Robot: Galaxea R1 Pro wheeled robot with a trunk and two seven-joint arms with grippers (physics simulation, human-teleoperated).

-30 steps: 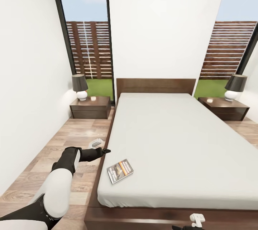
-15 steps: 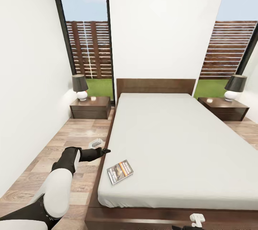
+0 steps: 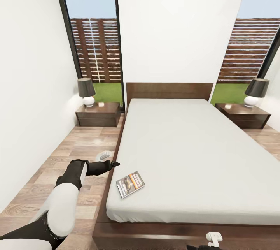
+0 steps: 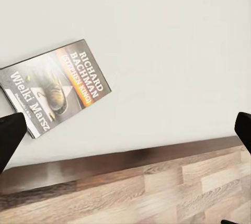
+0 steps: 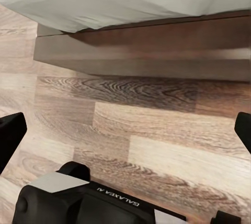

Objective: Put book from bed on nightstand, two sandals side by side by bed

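The book (image 3: 130, 184) lies flat on the grey mattress of the bed (image 3: 194, 152), near its front left corner. It has a dark cover with white lettering and an orange band. My left gripper (image 3: 115, 163) hovers at the bed's left edge, a short way behind the book, and holds nothing. In the left wrist view the book (image 4: 55, 85) lies past the open gripper (image 4: 125, 135), whose fingertips (image 4: 9, 139) stand far apart. My right gripper (image 5: 125, 132) is open over the floor at the bed's foot. One nightstand (image 3: 98, 114) flanks the headboard at left, another nightstand (image 3: 243, 115) at right. The sandals are out of view.
A dark-shaded lamp (image 3: 86, 92) stands on the left nightstand and a matching lamp (image 3: 256, 92) on the right one. A strip of wood floor (image 3: 77, 148) runs between the left wall and the bed. The bed's dark frame (image 5: 157, 51) and my base (image 5: 89, 200) show in the right wrist view.
The whole head view has shifted slightly, so the camera has moved. Arms and book keep their places.
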